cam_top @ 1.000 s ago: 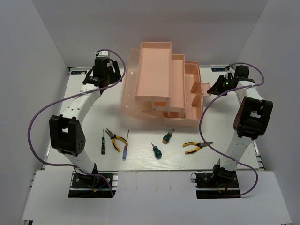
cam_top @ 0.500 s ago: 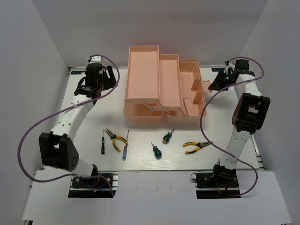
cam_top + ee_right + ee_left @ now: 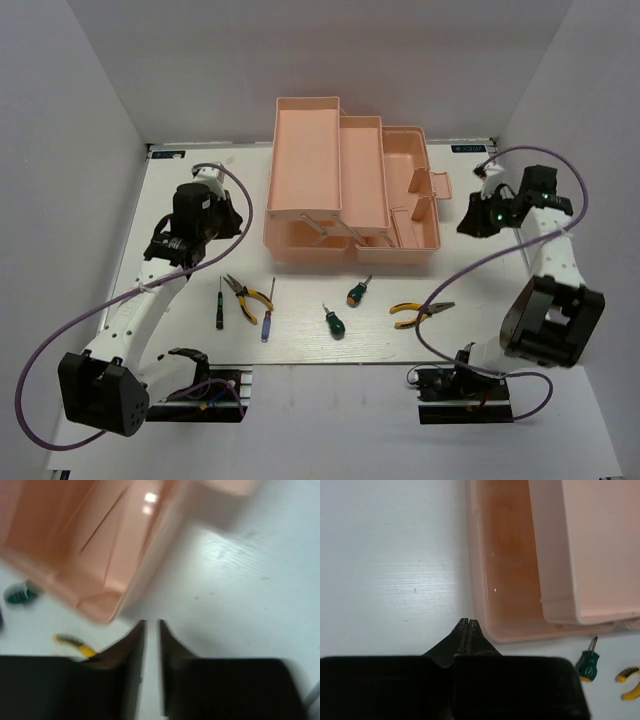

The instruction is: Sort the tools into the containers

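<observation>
The salmon-pink toolbox lies open in the middle of the table, its tray compartments empty. In a row in front of it lie a slim black screwdriver, yellow-and-black pliers, a blue-handled screwdriver, two green-handled screwdrivers and a second pair of pliers. My left gripper hangs shut and empty just left of the toolbox's front corner. Right of the toolbox, my right gripper holds nothing, its jaws a narrow gap apart.
The toolbox's lid handle and latch stick out on its right side. White walls close the table at the back and on both sides. Purple cables loop from both arms.
The toolbox has gone from tilted to lying fully open. Both arms have drawn back from it toward the near side. The left gripper has shut, and the right jaws are still a narrow gap apart.
</observation>
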You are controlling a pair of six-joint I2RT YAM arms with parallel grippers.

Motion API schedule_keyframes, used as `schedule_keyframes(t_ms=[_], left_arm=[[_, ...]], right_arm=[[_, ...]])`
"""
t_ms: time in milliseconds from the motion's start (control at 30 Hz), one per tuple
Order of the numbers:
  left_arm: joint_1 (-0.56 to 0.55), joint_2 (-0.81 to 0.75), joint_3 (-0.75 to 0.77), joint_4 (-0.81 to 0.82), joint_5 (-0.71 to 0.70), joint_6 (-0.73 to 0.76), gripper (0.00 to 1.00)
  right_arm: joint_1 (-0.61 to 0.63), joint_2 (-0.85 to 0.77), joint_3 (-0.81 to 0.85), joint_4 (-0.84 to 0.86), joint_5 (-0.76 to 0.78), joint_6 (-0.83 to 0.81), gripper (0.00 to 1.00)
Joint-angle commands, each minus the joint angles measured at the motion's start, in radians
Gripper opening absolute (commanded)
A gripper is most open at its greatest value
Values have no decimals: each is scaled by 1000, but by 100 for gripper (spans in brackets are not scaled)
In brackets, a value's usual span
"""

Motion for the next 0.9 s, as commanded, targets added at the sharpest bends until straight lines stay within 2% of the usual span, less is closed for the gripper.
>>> schedule_keyframes(t_ms=[0,67,100,133,167,200,233,267,333,433,500,600,667,700,800,867], left_arm=[[-10,-30,-59,-20,97,53,0],[-19,-41,-85,-20,116,78,0],[-19,-41,-85,-20,134,87,1],[-29,-54,-100,-20,149,96,7],[-29,-70,-114,-10,163,118,24],[-29,-70,-125,0,207,130,34],[-29,-82,-134,15,229,130,44],[-38,-93,-154,26,258,144,58],[-47,-93,-175,35,318,153,65],[-56,-93,-175,3,265,127,68],[-67,-93,-175,-54,170,115,68],[-85,-93,-175,-118,78,101,68],[-96,-82,-175,-129,51,92,68],[-96,-82,-189,-143,41,92,68],[-108,-102,-203,-143,13,92,68],[-118,-102,-212,-152,-13,83,68]], right_arm=[[17,-135,-172,-309,-250,-617,12],[43,-240,-302,-365,-302,-683,3],[50,-270,-334,-353,-310,-706,5],[58,-323,-363,-319,-322,-706,7],[92,-344,-415,-301,-318,-692,10],[106,-403,-461,-269,-316,-688,21],[119,-413,-478,-253,-313,-683,26],[153,-422,-510,-247,-310,-683,31],[217,-439,-550,-207,-301,-676,42],[309,-459,-618,-126,-244,-587,51],[366,-473,-671,19,-171,-504,55],[417,-440,-693,170,-71,-478,57],[449,-405,-713,210,-14,-455,59],[469,-393,-728,294,48,-442,59],[503,-374,-742,403,121,-406,59],[521,-358,-739,413,144,-405,59]])
